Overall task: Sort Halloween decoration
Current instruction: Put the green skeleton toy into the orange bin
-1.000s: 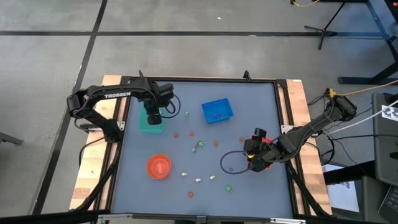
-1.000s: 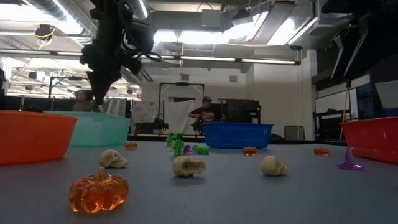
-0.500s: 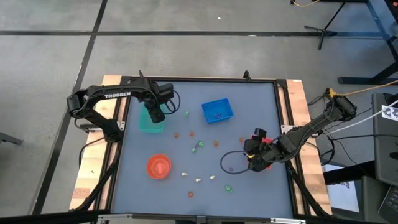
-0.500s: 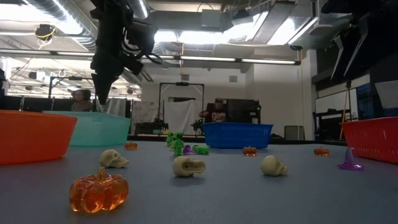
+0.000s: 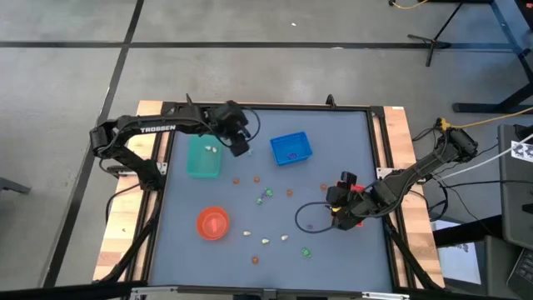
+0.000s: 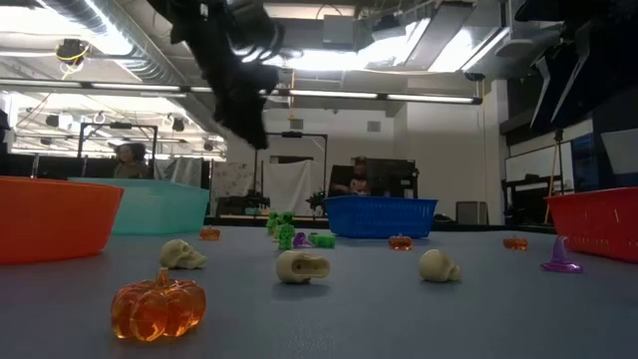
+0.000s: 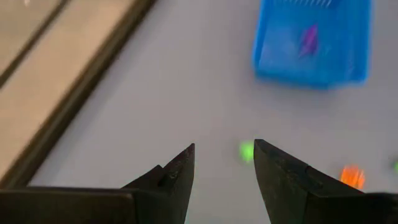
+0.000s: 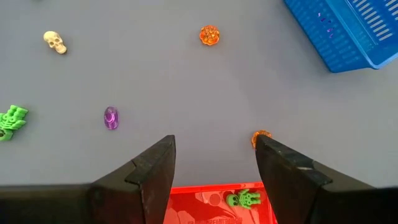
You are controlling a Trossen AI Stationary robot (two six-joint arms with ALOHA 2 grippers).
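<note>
Left wrist view: the left gripper hangs with fingers apart and empty; a green trinket lies on the bench just ahead between them (right gripper open, far off).

A glossy translucent orange pumpkin sits on the smooth matt grey table, near slatted plastic blue tray.

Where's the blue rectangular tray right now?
High view: the blue rectangular plastic tray sits at the table's far middle, right of the teal rectangular tray, with the left tool between them.
</note>
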